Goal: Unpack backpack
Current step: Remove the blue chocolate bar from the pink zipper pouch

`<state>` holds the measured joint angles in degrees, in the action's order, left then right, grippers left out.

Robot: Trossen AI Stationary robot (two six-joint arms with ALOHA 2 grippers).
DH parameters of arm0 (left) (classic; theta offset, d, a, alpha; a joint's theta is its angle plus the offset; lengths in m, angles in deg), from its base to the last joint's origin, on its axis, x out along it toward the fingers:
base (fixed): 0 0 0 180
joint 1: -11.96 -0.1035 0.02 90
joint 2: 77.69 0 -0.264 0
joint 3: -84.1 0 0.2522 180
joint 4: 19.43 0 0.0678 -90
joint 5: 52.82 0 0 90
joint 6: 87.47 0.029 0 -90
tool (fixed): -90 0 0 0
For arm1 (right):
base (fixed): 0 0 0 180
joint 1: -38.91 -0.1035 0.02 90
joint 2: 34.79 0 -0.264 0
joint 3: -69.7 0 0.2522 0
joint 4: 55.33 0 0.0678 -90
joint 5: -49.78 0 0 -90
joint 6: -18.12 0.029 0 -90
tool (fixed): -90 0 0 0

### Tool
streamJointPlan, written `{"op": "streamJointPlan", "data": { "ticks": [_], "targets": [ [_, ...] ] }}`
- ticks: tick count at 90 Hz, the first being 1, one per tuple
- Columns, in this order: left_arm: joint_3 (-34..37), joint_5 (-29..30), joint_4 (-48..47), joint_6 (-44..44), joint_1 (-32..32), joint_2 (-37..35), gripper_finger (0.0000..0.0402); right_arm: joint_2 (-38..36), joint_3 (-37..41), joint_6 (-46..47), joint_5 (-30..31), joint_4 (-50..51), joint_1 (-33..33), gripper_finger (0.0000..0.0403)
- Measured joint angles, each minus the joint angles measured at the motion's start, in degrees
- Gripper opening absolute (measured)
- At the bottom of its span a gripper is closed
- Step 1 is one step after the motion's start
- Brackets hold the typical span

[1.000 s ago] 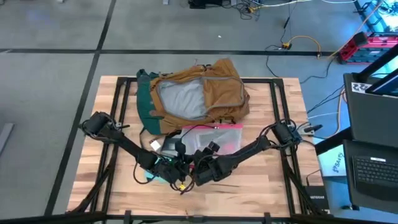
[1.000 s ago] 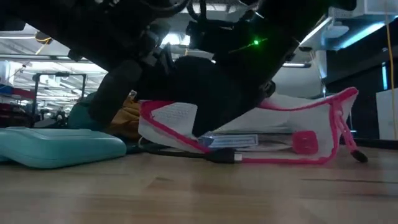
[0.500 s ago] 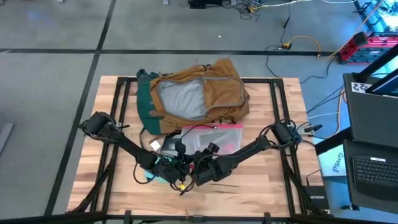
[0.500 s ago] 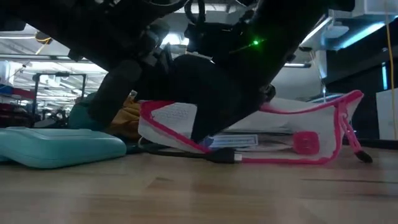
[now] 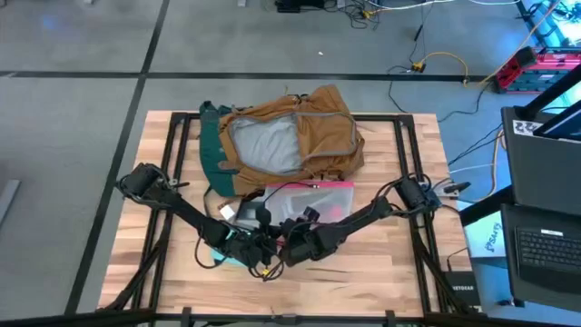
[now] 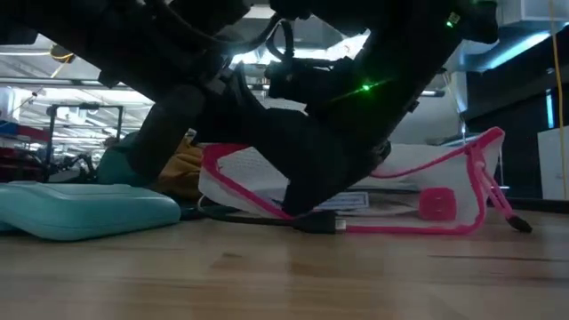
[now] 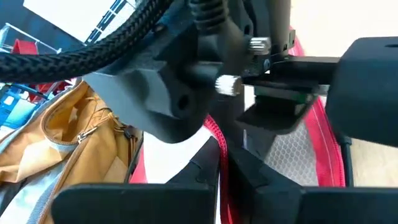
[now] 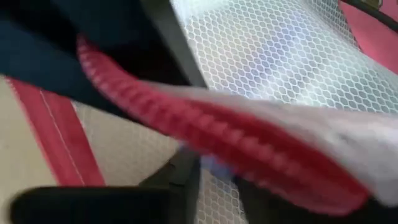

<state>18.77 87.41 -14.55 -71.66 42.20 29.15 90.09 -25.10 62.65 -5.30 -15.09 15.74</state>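
Two grippers, left [image 5: 257, 243] and right [image 5: 289, 247], meet at the clear mesh pink-edged pouch [image 5: 309, 200], the left pinching its edge and the right open, with the soft tan backpack [image 5: 290, 136] lying open just beyond.

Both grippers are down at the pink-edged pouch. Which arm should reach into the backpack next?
Probably the left. Its gripper sits at the pouch corner nearer the backpack's open mouth, while the right gripper is reaching into the pouch and seems busy.

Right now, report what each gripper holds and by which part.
Both grippers are at the clear pink-edged pouch, in front of the backpack. The left gripper pinches its pink zipper edge. The right gripper's fingers are open inside the pouch.
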Motion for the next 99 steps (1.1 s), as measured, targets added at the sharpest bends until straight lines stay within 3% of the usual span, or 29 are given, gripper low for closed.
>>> {"op": "streamJointPlan", "data": {
  "ticks": [9,21,56,74,99],
  "targets": [
    [0.0,-0.06,-0.02,0.01,0.01,0.0,0.0,0.0,0.05,-1.38,-0.13,0.09,-0.04,0.001],
    [0.0,-0.05,-0.05,0.01,0.01,0.0,0.0,0.0,-1.13,-1.54,-1.69,2.2,-0.46,0.0003],
    [0.0,-0.02,-0.07,0.16,0.03,0.0,0.0,0.0,-13.51,-0.75,4.28,17.75,-6.8,0.0],
    [0.0,0.01,-0.09,0.23,0.03,0.0,0.0,0.0,-19.54,5.1,7.89,29.26,-10.58,0.0],
    [0.0,0.22,-0.09,0.24,-0.01,0.0,0.0,-0.04,-22.55,13.55,10.58,37.34,-13.97,0.0]
  ]
}}
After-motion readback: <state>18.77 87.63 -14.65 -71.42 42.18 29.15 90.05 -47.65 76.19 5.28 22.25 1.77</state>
